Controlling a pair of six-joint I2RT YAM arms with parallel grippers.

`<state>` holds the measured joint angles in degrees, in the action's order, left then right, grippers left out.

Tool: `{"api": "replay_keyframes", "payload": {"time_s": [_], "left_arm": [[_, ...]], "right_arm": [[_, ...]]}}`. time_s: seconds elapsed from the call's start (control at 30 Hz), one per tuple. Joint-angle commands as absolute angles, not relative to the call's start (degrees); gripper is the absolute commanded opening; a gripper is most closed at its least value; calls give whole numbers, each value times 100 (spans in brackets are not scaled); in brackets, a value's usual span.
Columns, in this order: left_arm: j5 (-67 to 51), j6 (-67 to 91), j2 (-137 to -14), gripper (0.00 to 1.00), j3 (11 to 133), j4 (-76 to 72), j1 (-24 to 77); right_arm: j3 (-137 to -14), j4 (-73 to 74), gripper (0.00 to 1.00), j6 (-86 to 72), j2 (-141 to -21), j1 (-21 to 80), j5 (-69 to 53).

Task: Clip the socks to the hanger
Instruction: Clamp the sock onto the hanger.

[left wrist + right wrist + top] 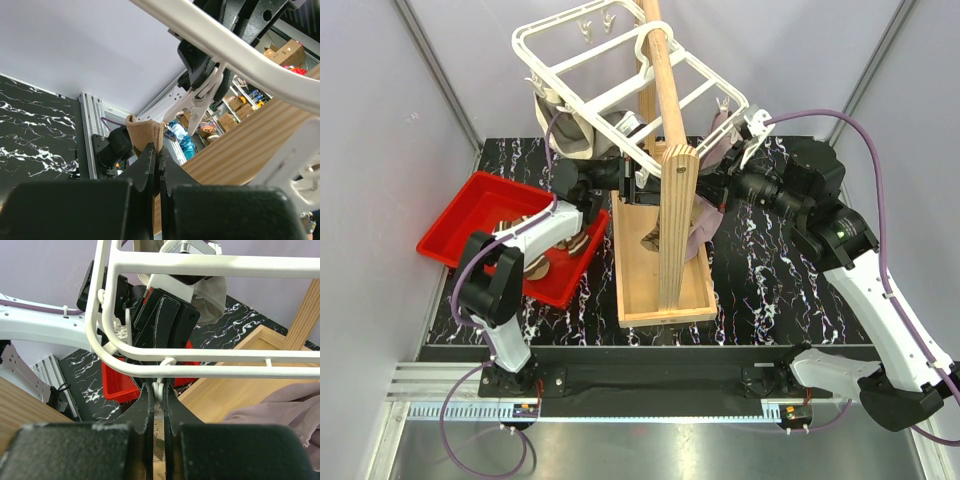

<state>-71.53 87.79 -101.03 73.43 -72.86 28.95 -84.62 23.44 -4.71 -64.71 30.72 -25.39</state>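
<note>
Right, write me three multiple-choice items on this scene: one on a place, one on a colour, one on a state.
1. Where is the red tray relative to the wooden stand?
A. on its left
B. on its right
C. inside its base

2. What colour is the sock in the left jaws?
A. grey
B. brown
C. mauve

3. How do the right jaws stand?
A. wide open
B. shut on a sock
C. shut on a clip peg

Key:
1 A: the top view shows the tray left of the stand.
2 B: the left wrist view shows brown fabric pinched there.
3 C: the right wrist view shows the white peg squeezed between them.
</note>
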Motion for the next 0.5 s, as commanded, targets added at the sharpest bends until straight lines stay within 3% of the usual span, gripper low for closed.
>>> {"api": "replay_keyframes", "payload": {"time_s": [0.0,0.47], "left_arm": [[-7400,8921,-9879,0,7594,-9545,2874],[-7348,8886,-9308,0,7190,-9492,2760]], "right_arm": [[-8420,2391,0,-325,-6425,3085,-2901],[-8341,2382,0,-237,-6399,3085,-2584]]}}
